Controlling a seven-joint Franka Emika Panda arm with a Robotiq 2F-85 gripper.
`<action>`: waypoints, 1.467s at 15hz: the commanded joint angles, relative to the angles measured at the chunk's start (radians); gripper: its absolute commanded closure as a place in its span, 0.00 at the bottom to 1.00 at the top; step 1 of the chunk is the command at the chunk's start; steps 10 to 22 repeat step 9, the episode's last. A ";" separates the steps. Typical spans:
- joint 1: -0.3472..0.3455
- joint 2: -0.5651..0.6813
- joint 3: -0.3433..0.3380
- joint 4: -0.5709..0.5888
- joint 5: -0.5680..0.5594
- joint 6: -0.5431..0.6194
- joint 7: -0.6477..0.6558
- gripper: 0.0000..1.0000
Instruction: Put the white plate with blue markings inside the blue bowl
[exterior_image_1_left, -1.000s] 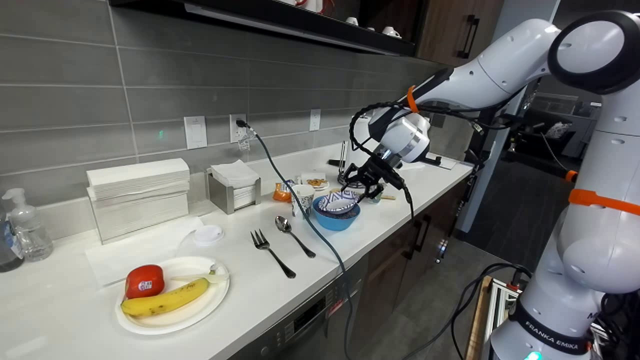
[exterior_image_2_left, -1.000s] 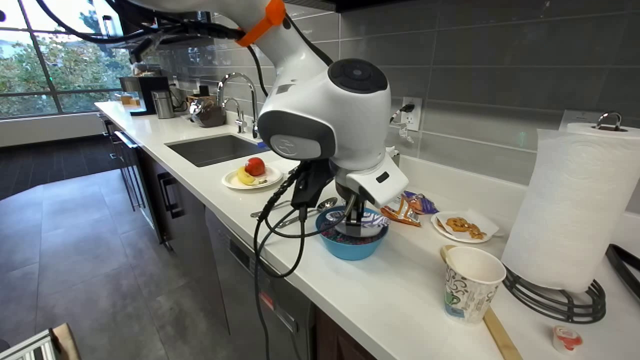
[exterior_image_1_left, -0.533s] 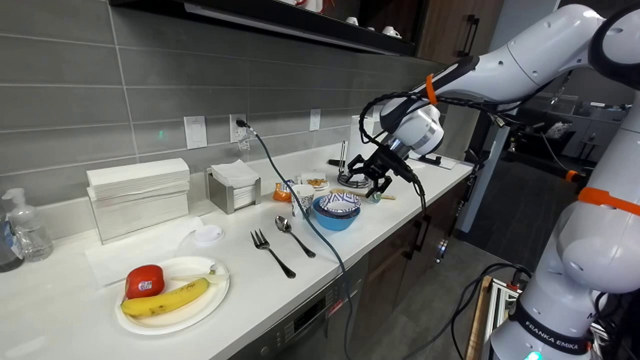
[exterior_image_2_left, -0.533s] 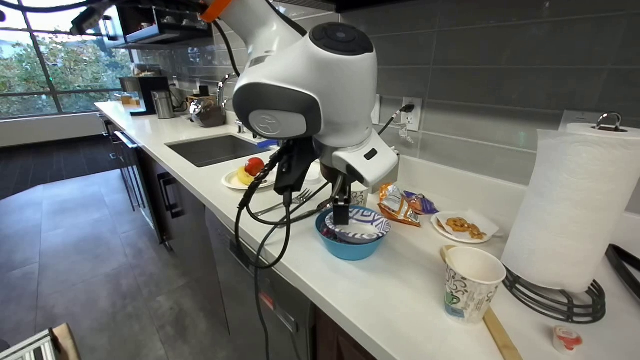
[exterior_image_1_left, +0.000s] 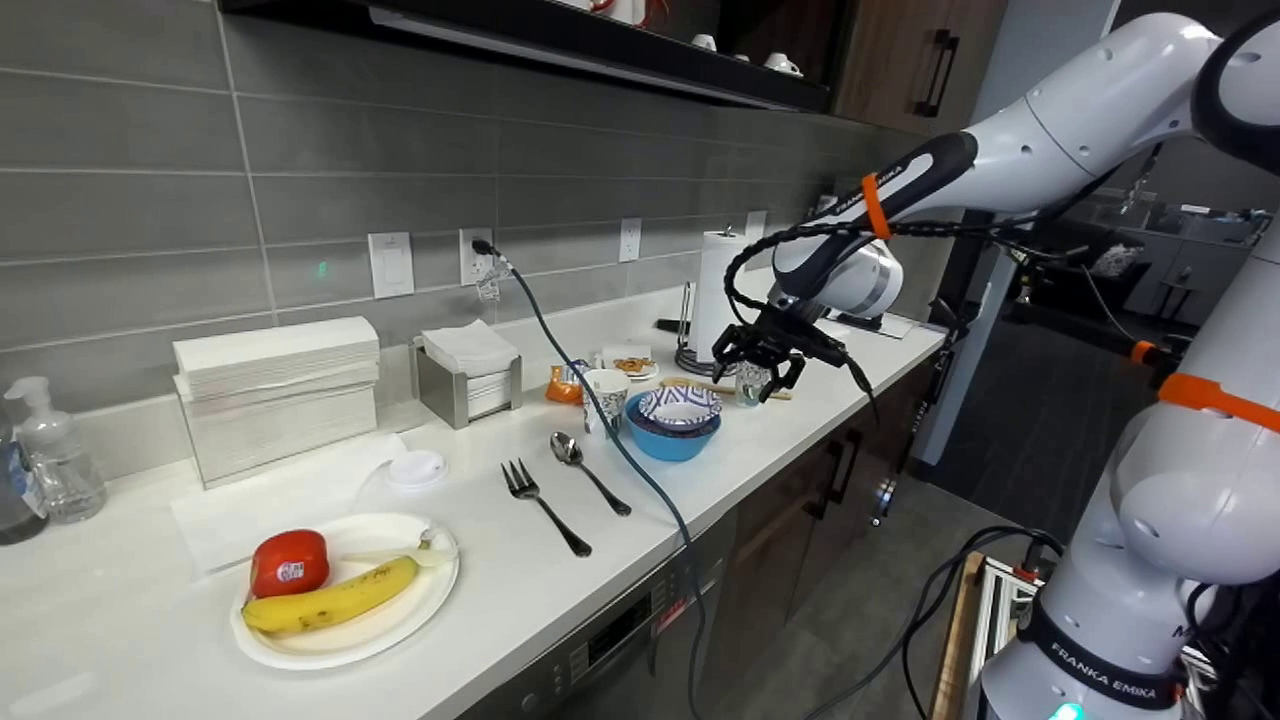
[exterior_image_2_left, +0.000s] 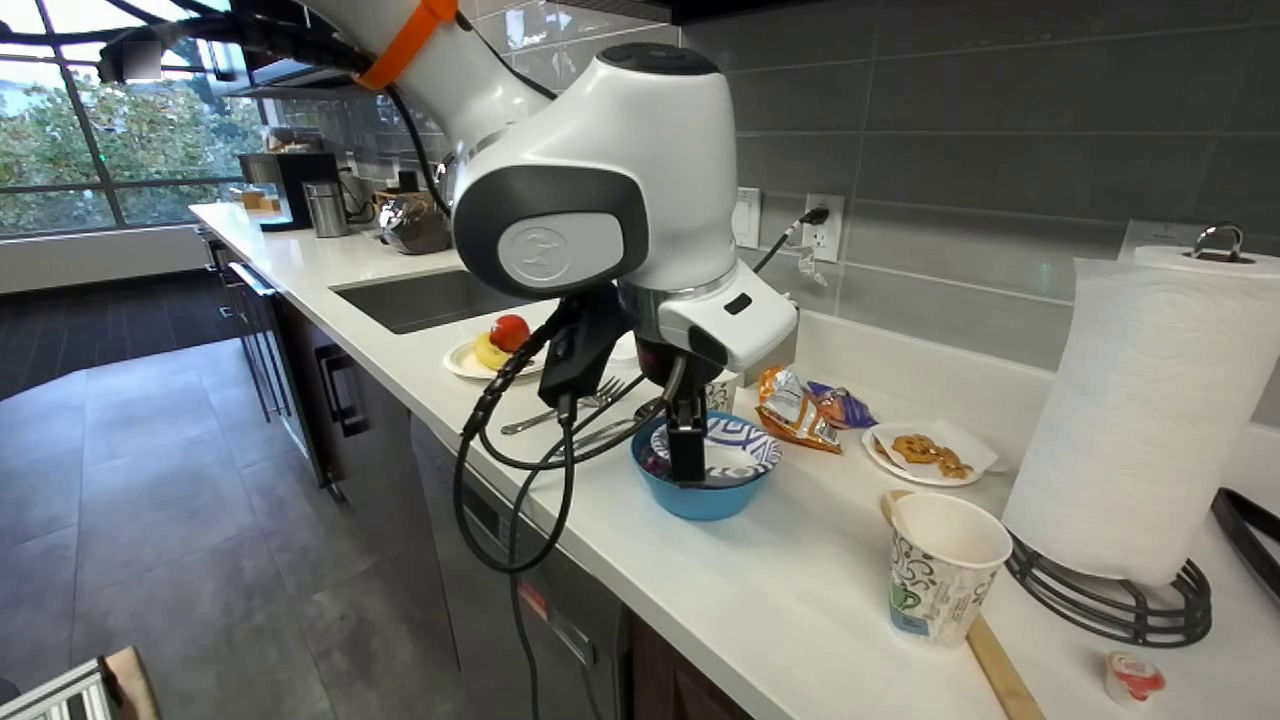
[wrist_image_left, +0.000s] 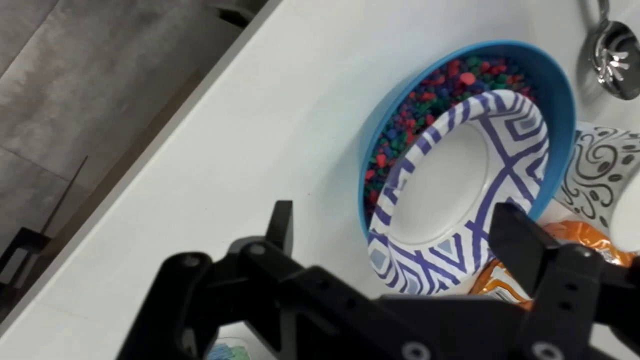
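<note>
White plate with blue markings (wrist_image_left: 442, 190) is sitting off-centre inside the blue bowl (exterior_image_1_left: 668, 447), over coloured granules (wrist_image_left: 425, 107); its rim is projecting past the bowl's rim in the wrist view. The bowl is standing on the bench (exterior_image_1_left: 480, 610). Placement is appearing complete, only withdrawal remaining. The gripper (wrist_image_left: 394, 217) is hanging spread, holding nothing; unlike one second earlier, it is standing clear of the plate.

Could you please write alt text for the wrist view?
A white plate with blue markings sits in a blue bowl of red, green and blue bits. The robot's claw stands open in the foreground; toward the right are a spoon, patterned cup and orange bag.
</note>
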 joint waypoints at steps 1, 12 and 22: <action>-0.027 -0.135 0.015 -0.073 -0.203 -0.135 0.104 0.00; -0.027 -0.289 0.017 -0.108 -0.224 -0.274 0.008 0.00; -0.027 -0.289 0.017 -0.108 -0.224 -0.274 0.008 0.00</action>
